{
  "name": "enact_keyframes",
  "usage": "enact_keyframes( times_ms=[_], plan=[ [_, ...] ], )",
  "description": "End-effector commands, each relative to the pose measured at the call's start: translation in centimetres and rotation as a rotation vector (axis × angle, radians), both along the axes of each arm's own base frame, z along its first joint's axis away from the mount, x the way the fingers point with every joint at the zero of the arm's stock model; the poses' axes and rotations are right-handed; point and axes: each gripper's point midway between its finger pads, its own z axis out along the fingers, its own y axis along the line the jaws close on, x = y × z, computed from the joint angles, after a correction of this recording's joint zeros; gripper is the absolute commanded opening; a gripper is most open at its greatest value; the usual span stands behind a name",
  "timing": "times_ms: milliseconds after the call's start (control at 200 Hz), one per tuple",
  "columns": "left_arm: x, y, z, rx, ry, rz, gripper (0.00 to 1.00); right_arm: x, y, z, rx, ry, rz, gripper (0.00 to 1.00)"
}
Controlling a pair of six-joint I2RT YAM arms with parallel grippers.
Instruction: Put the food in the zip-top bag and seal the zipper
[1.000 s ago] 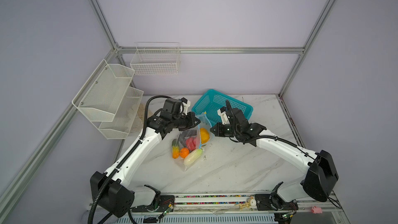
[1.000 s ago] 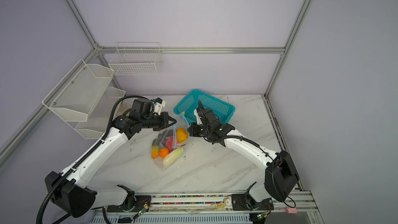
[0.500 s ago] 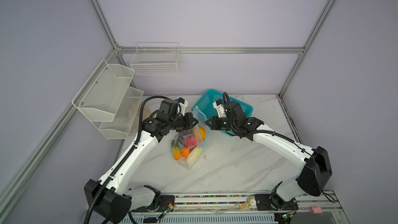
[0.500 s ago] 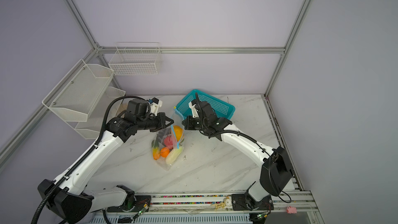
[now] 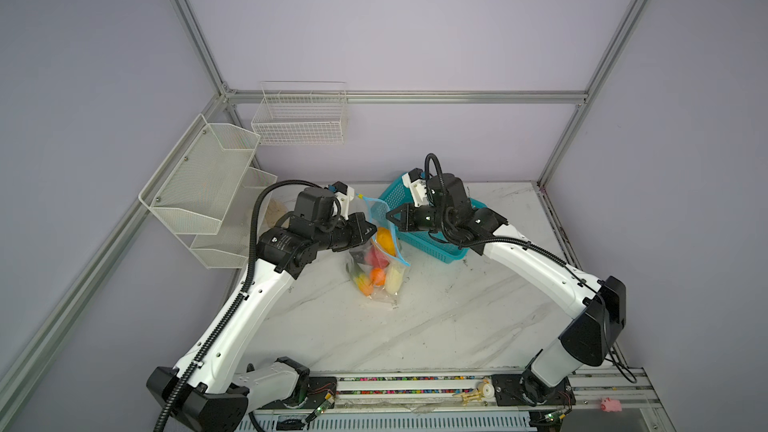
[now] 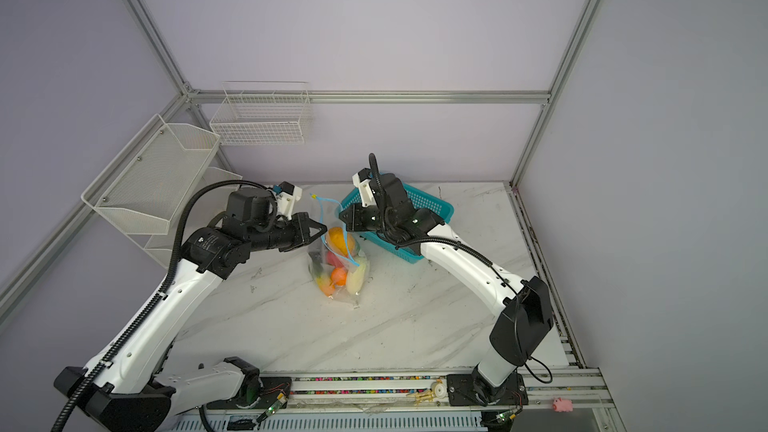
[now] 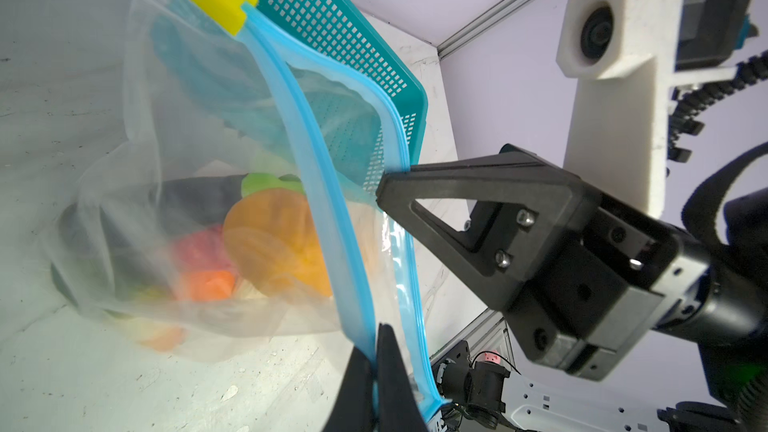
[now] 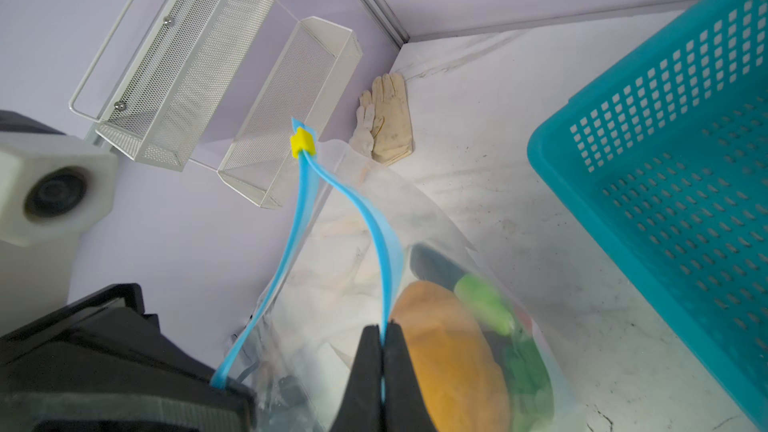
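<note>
Plastic, clear and crinkly: the large zip-top bag (image 5: 386,300) is mid-frame in both top views, bottom apparently resting on the white marble tabletop (image 5: 415,326), top held up by both arms. Film looks limp and slick with no stiffness of its own, so not a place to grip

All food looks inside: white radish (image 5: 394,278) and small orange (image 5: 377,275) low down, yellow-orange mango (image 5: 384,238) on top. Right wrist view adds a dark eggplant (image 8: 432,265) and a green piece (image 8: 484,303). Light load, but I'd expect it to swing and sag the bag

Above that, black left gripper (image 5: 374,229) is pressed together on one lip of the thin light-blue zipper strip (image 7: 316,160); black right gripper (image 5: 388,215) is pinching the opposite lip. Mouth gapes between them, not sealed. Strip is the only firm edge, so correct hold

Lips converge at the small yellow slider tab (image 5: 360,196), up and left of the grippers in frame. Hard plastic, best purchase for the closing pull. My guess: one gripper anchors the strip end beside it while the other drags it across, else the bag just follows

Teal perforated plastic basket (image 6: 430,203) is furthest back, right of the bag, looks empty
</note>
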Motion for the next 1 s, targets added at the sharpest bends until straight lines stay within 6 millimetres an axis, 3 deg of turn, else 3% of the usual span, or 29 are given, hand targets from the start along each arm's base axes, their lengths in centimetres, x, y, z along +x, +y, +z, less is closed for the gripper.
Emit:
enact_keyframes(
  times_ms=[0, 205, 495, 635, 995],
  plan=[
    [-1.0, 0.1, 5.6, -0.051, -0.144, -0.020, 0.00, -0.3, 0.4, 1.8, -0.006, -0.043, 0.028, 0.00],
    [-1.8, 0.5, 6.0, -0.066, -0.152, -0.011, 0.00, 0.3, 0.3, 3.3, -0.028, -0.084, 0.019, 0.00],
    [-2.6, 0.8, 6.9, -0.087, -0.168, -0.006, 0.00, 1.7, 0.2, 3.3, -0.066, -0.113, -0.016, 0.00],
    [-2.7, 0.9, 6.8, -0.087, -0.165, -0.002, 0.00, 2.4, 0.7, 3.0, -0.071, -0.104, -0.008, 0.00],
    [-2.4, 1.2, 6.0, -0.074, -0.147, 0.016, 0.00, 2.7, 2.7, 5.1, -0.027, -0.128, 0.066, 0.00]
  ],
)
